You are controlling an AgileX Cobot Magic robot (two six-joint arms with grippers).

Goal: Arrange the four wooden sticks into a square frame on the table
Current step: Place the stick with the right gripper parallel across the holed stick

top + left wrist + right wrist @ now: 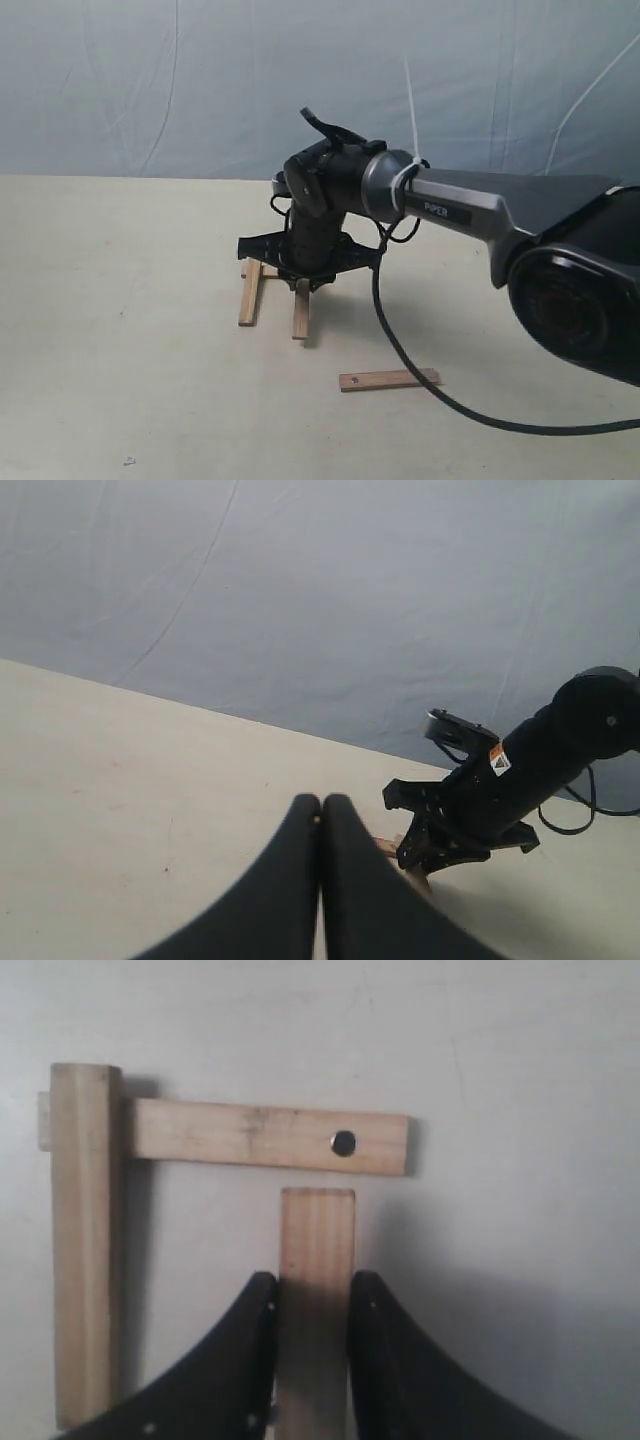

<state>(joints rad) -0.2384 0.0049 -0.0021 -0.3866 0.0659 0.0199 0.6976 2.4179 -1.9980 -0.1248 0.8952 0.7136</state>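
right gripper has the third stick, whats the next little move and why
Probably slide the held stick forward until its end meets the holed stick. The right gripper grips it, but a gap of bare table shows between that end and the holed stick, so this corner is not closed. A fourth stick lies apart.

Pale grained wooden sticks (270,1137), matt cream table (120,380), smooth black plastic right claw (314,1295), creased cloth backdrop (200,80)

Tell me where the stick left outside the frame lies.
In the exterior view, the loose wooden stick lies flat on the table, nearer the camera and to the right of the three sticks under the right gripper.
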